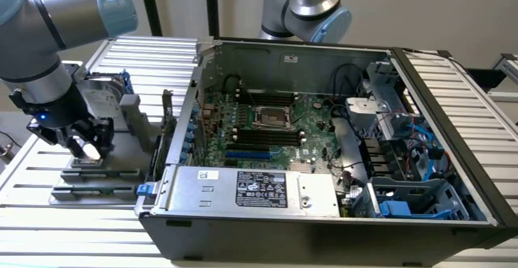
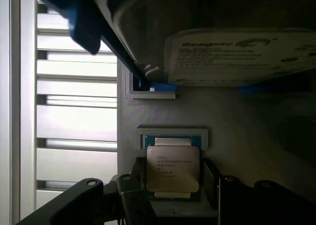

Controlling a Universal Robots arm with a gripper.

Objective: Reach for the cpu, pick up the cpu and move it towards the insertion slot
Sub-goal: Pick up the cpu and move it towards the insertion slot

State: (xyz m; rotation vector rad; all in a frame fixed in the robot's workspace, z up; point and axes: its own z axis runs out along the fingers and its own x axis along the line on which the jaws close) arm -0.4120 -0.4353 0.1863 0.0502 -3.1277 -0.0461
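On the slatted metal table (image 1: pixel 48 231), at the exterior view's left, the gripper (image 1: pixel 89 150) hangs with jaws closed on the cpu (image 2: pixel 173 168) — flat between them in its grey holder (image 1: pixel 89 177) — the insertion slot (image 1: pixel 271 116) well apart toward frame centre.

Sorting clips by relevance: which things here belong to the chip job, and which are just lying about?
Job: chip, socket, gripper.
Lying about: hard drive, memory slots, power supply.
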